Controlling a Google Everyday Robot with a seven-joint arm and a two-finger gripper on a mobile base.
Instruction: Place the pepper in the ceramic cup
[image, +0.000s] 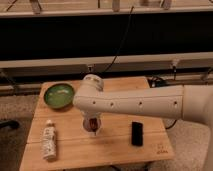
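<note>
The arm (145, 102) reaches in from the right edge to frame centre, elbow bent down, gripper (92, 123) just below over the table (100, 147). Reddish pepper (91, 123) sits at it, axis unclear; the cup is visible.
</note>
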